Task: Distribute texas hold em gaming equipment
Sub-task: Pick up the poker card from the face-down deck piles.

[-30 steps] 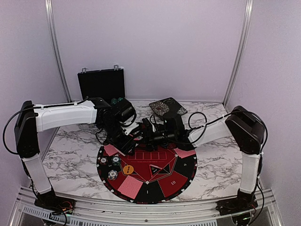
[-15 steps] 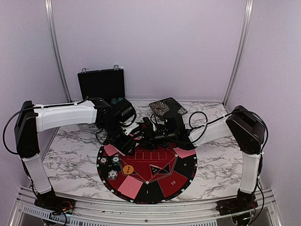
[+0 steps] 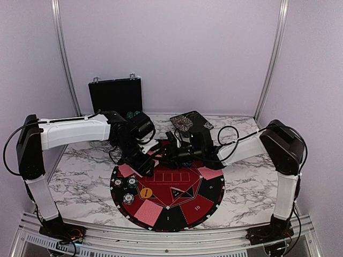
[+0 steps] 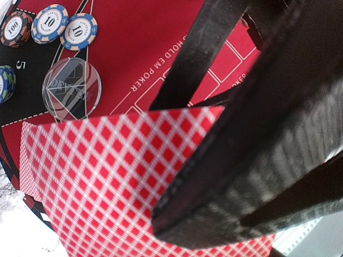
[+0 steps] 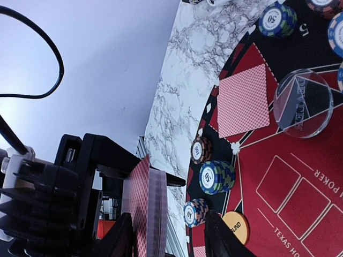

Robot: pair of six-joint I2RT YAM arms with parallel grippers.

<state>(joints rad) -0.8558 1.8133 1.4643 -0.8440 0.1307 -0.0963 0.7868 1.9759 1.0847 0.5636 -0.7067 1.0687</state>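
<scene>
My left gripper (image 3: 143,163) hovers over the mat's far-left part; in its wrist view (image 4: 158,160) it holds a red-backed deck (image 4: 107,176), one finger in front and one behind. My right gripper (image 3: 168,152) faces it and is part open around the upright deck (image 5: 155,214), which rests against one finger (image 5: 120,238). Red-backed cards lie on the mat at the far left (image 3: 126,170), near edge (image 3: 147,213) and right (image 3: 210,172). Chip stacks (image 3: 130,183) and an orange disc (image 3: 146,193) sit on its left. A clear dealer disc (image 4: 71,95) lies beside chips (image 4: 49,24).
The round red-and-black mat (image 3: 182,206) covers the middle of the marble table. A black case (image 3: 115,96) stands open at the back left. A black patterned box (image 3: 190,122) lies behind the grippers. Metal rails run along the near edge.
My right gripper has shifted slightly toward the back and right. The left arm has stayed in place.
</scene>
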